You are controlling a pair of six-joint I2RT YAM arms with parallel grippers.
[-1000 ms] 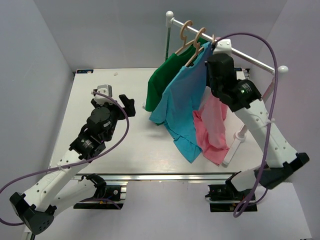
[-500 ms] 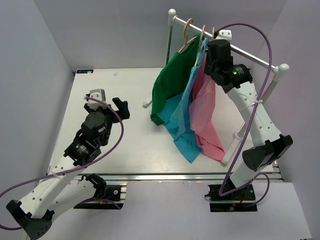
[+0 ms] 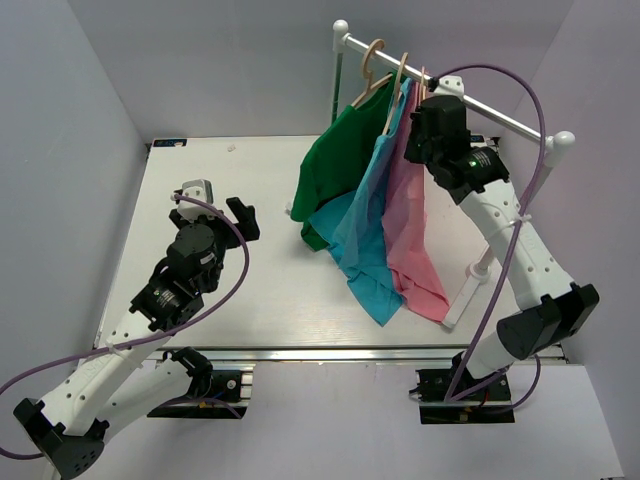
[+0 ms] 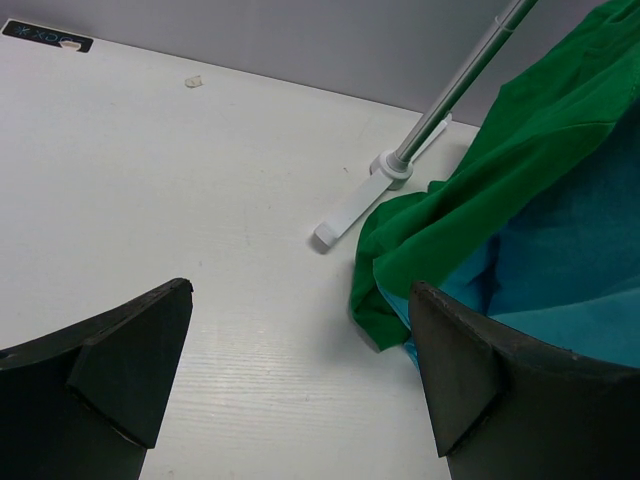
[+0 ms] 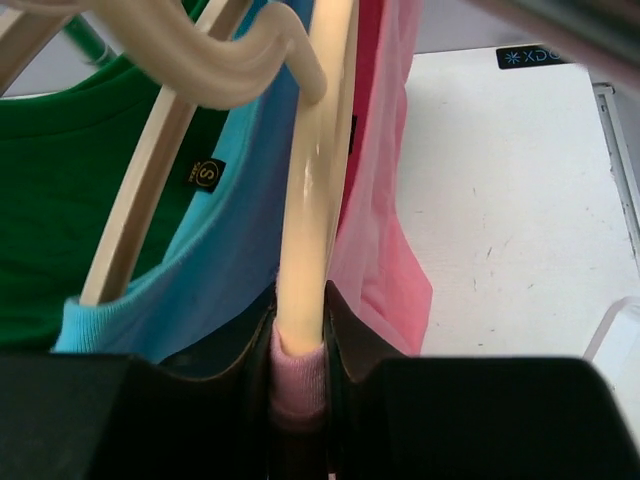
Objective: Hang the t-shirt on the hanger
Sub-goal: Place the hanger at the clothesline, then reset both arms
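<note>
The right jaws are clamped on the hanger [image 5: 310, 200]. In the right wrist view they pinch its pale wooden arm, with a fold of pink cloth bunched around the wood where they grip. The t-shirt [image 3: 410, 240] is on that hanger and hangs down from it, just under the rail [image 3: 500, 115]. It is the garment closest to the rail's near end. Its lower edge drops towards the bench [image 3: 220, 190], but I cannot tell whether it touches. The right arm [image 3: 500, 220] reaches up from below the rail's near end, with its wrist pressed close to the shirt's collar.

Next along the rail, towards its far end, the blue t-shirt [image 3: 365, 230] hangs on a second hanger [image 5: 150, 200]. It lies against the pink one, and a small "S" label [image 5: 203, 174] shows at its neck. The green t-shirt [image 3: 335, 165] is last on the rail, touching the blue one.

The left jaws stand wide apart and hold nothing. They are over bare bench, well away from the rail, and point towards the rack's far post [image 4: 450, 90] and its white foot [image 4: 350, 210]. The green and blue hems sag just beside that foot. The left arm [image 3: 190, 250] stays high over the bench, across from the rail.
</note>
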